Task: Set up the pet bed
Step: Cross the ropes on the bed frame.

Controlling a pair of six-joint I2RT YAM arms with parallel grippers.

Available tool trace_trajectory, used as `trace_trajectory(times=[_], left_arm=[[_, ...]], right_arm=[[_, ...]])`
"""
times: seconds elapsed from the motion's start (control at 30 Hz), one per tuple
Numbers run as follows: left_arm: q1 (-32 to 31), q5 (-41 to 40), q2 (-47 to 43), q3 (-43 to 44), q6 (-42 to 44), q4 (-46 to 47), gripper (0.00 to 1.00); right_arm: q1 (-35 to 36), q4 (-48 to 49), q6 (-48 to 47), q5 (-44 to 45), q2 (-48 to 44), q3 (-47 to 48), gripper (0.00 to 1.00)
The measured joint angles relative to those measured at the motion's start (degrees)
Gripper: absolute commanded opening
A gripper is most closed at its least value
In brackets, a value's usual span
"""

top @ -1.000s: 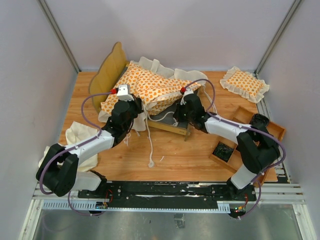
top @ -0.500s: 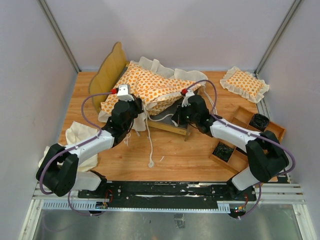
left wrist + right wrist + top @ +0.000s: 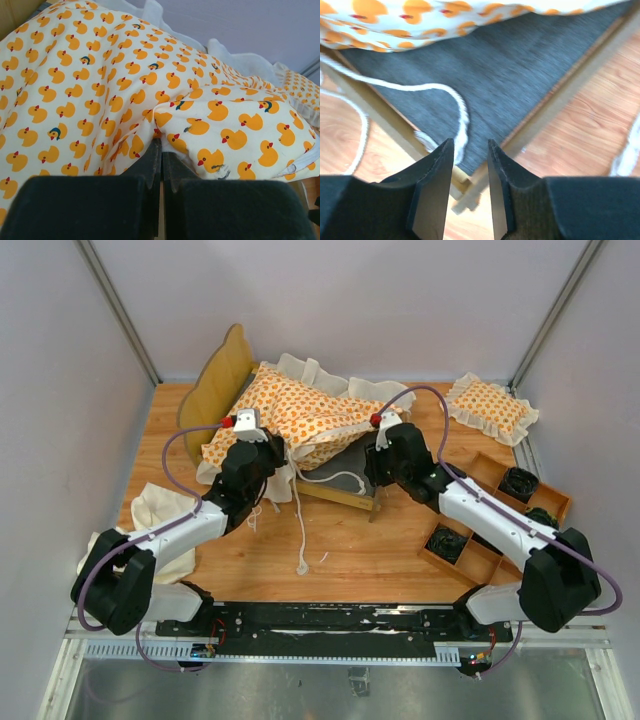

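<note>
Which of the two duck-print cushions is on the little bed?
The big cushion, draped over the wooden bed frame. The small square pillow lies apart at the far right, well clear of the bed.

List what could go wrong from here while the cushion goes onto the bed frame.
The left claw pinches only a thin fold of the cushion; it may slip free.
A tie string lies on the grey base just ahead of the open right claw; closing could snag it.
Tugging the cushion might shift the bed frame.
</note>
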Motion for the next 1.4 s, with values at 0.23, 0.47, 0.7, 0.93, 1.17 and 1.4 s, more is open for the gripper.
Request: trace_trajectory(times=[0.23, 0.47, 0.7, 0.93, 1.17, 1.4], left_arm=[[0.00, 0.17, 0.00, -0.04, -0.42, 0.02, 0.00], [0.00, 0.66, -0.02, -0.20, -0.52, 0.04, 0.00], [0.07, 1.68, 0.00, -0.50, -0.79, 0.55, 0.00], [0.68, 3.06, 0.55, -0.50, -1.86, 1.20, 0.00], [0.81, 3.61, 0.87, -0.50, -2.54, 1.29, 0.00], [0.98, 3.76, 1.29, -0.50, -2.75, 1.33, 0.00]], right_arm=[[0.00, -7.37, 1.79, 15.78, -0.48, 1.70, 0.35], [-0.02, -8.55, -5.51, 7.02, 0.22, 6.23, 0.40], [0.00, -12.39, -20.50, -8.33, 4.35, 8.74, 0.44], [0.00, -16.76, -34.01, -12.81, 8.33, 9.57, 0.45], [0.00, -21.94, -42.60, -12.79, 13.55, 14.36, 0.45], [0.00, -27.30, -46.62, -12.07, 17.90, 18.16, 0.45]])
